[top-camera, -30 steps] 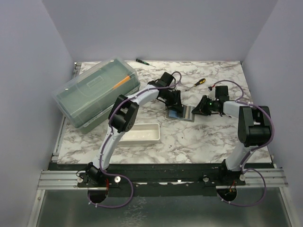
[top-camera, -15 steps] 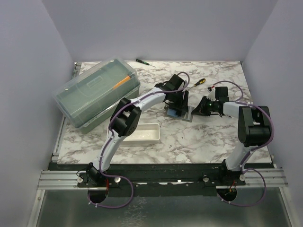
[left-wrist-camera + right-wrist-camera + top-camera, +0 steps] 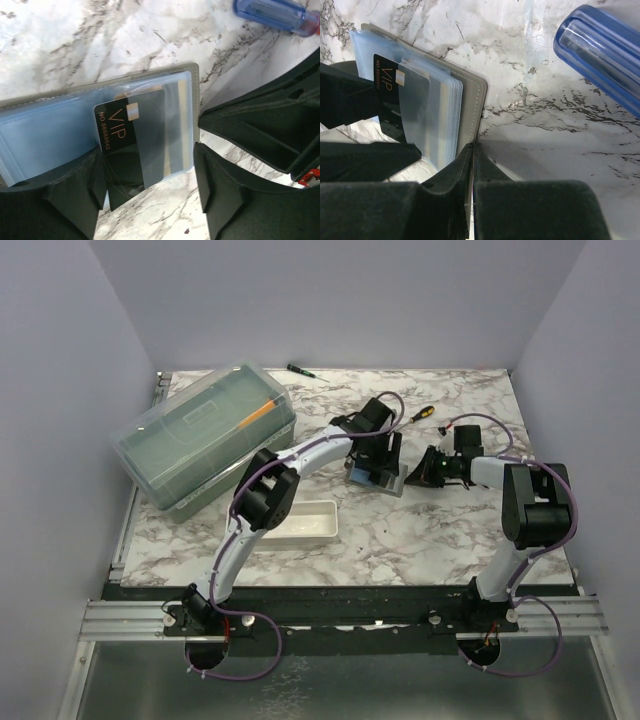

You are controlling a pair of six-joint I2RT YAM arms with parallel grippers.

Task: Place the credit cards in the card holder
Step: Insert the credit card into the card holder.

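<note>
A white worktop (image 3: pixel 430 535) veined with grey marbling fills the floor of a booth closed in by plain pale lilac walls (image 3: pixel 330 300) at the back and on both sides. A metal rail (image 3: pixel 340 618) bearing the arm bases runs along its near edge. At the rear left a translucent greenish lidded box (image 3: pixel 200 435) sits askew with an orange pen (image 3: pixel 258 412) on its lid. Nearer the front a white tray (image 3: pixel 300 523) lies beside the left arm. A dark-handled screwdriver (image 3: pixel 298 369) lies by the back wall, and a yellow-and-black screwdriver (image 3: pixel 420 414) lies right of centre. The card holder (image 3: pixel 372 480) lies open and flat in the middle of the marble, its clear sleeves up and its grey cover underneath. A black credit card (image 3: pixel 132 135) lettered VIP in gold is partly tucked under the top sleeve, its free end sticking out. The left claw (image 3: pixel 149 156) has its fingers spread, one on each side of that free end, the card close against one finger and apart from the other. The right claw (image 3: pixel 472 146) has its fingers pressed together, with the tips touching the edge of the grey cover; whether they pinch it cannot be told. A blue translucent handle (image 3: pixel 600 55) rests on the marble near the holder.
</note>
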